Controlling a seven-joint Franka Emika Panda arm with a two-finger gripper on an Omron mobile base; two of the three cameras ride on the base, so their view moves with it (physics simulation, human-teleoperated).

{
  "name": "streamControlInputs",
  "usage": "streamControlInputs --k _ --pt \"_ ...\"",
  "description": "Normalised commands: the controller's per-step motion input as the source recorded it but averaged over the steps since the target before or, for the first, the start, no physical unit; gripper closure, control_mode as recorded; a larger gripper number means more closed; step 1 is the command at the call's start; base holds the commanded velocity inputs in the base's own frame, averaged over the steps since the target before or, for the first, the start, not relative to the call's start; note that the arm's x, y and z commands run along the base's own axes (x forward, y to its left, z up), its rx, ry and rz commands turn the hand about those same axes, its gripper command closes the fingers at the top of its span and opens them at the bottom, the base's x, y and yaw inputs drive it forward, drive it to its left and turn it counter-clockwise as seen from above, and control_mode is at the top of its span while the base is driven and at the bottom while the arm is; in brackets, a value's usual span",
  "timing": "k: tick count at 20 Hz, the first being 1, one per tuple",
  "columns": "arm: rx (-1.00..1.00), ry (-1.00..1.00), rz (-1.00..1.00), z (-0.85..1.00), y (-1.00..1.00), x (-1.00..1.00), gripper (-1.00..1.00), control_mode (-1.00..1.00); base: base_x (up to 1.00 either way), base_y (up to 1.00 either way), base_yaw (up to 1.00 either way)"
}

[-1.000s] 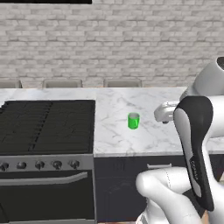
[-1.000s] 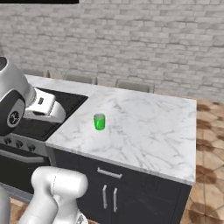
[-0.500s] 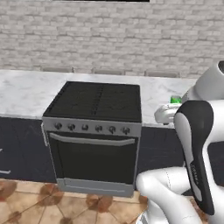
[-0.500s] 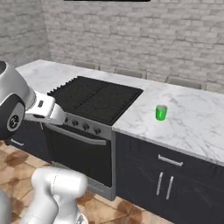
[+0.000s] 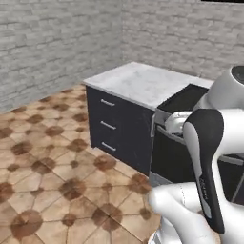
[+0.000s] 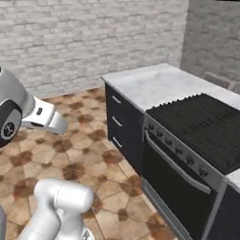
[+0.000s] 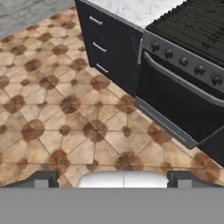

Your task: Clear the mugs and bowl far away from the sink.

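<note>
The mugs, the bowl and the sink are out of view. My gripper (image 7: 113,179) is open, its two dark fingertips (image 7: 43,178) standing wide apart with nothing between them. It hangs in the air and looks down at the tiled floor in front of the oven. In the right base view the gripper (image 6: 57,125) sits at the left, well away from the cabinets.
A black stove (image 6: 201,122) with a row of knobs and an oven door (image 7: 179,100) stands beside a dark drawer cabinet (image 5: 114,126) under a white marble counter (image 5: 143,83). Brown tiled floor (image 5: 47,167) spreads to the brick walls.
The whole picture has shifted as the base swung left. The green mug and its counter have passed out of view, and the stove, drawers and floor now show. The gripper is still open.
</note>
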Motion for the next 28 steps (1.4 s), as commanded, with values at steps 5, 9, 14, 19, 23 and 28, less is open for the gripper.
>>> streamControlInputs --k 5,9,14,19,23,28 --pt "0.00 0.00 0.00 0.00 0.00 0.00 -1.00 1.00 0.00 0.00 1.00" --pt "0.00 0.00 0.00 0.00 0.00 0.00 -1.00 1.00 0.00 0.00 1.00" --pt "0.00 0.00 0.00 0.00 0.00 0.00 -1.00 1.00 0.00 0.00 1.00" --pt "0.00 0.00 0.00 0.00 0.00 0.00 -1.00 1.00 0.00 0.00 1.00" --pt "0.00 0.00 0.00 0.00 0.00 0.00 -1.00 1.00 0.02 -0.02 0.96" --pt "0.00 0.00 0.00 0.00 0.00 0.00 -1.00 1.00 0.27 -0.36 0.75"
